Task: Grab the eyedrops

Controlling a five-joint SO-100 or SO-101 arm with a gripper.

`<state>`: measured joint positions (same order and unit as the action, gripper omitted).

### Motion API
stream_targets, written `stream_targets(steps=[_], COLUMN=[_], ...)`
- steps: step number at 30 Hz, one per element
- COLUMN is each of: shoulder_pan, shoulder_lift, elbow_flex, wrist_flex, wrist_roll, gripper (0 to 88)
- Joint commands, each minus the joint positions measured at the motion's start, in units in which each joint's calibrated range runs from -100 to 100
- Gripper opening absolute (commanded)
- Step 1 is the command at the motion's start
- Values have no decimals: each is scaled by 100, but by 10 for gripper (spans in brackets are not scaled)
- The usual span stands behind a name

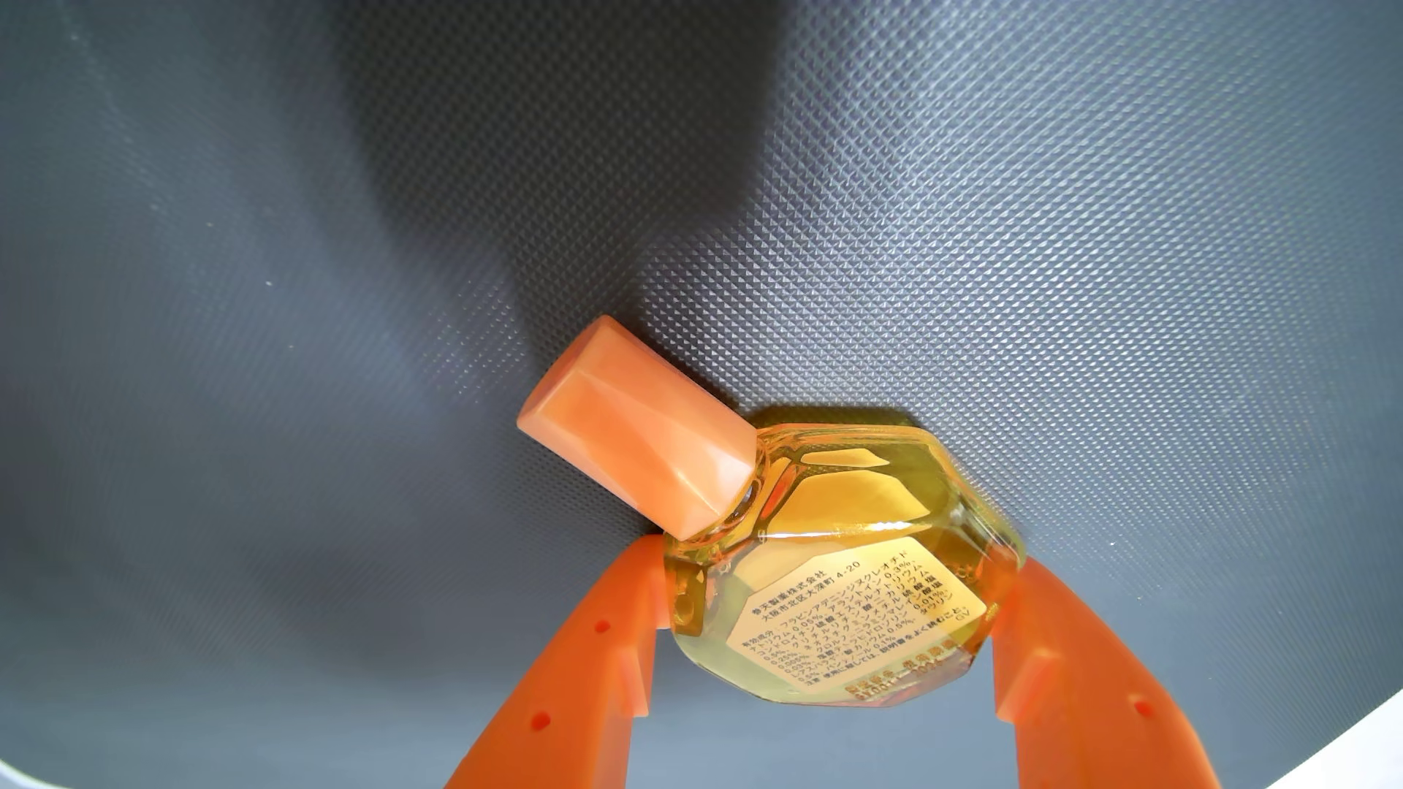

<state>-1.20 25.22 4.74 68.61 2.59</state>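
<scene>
Between the two orange plastic fingers of my gripper (835,565), low in the wrist view, sits the faceted amber eyedrop bottle (835,576). Its left finger (600,660) touches the bottle's left shoulder and its right finger (1063,660) meets the bottle's right edge, so I read the claw as pinching the bottle across its body. The pale orange faceted cap (638,429) points up and to the left, clear of both fingers. A cream label printed with dark text (858,614) faces the camera (the text runs at a slant). Behind everything lies the dark grey mat with a fine diamond texture (987,227); whether the bottle rests on it or hangs above it I cannot tell. A pale surface (1366,743) shows beyond the mat's bottom right edge.
</scene>
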Motion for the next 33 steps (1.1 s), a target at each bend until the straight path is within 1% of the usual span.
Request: stream_targets(steps=[1, 8, 13, 18, 22, 27, 33], shoulder_pan=[-154, -213, -171, -221, -271, -279, -279], shoulder_lift=[-361, -1346, -1847, -2323, -2909, -3648, -3962], elbow_flex=[-542, -1226, -1415, -1289, -587, 440, 710], wrist_flex=[525, 1815, 2394, 2446, 2360, 1823, 1676], wrist_roll=[-21, -31, -37, -37, -37, -84, -84], gripper=[7, 6, 6, 6, 6, 6, 6])
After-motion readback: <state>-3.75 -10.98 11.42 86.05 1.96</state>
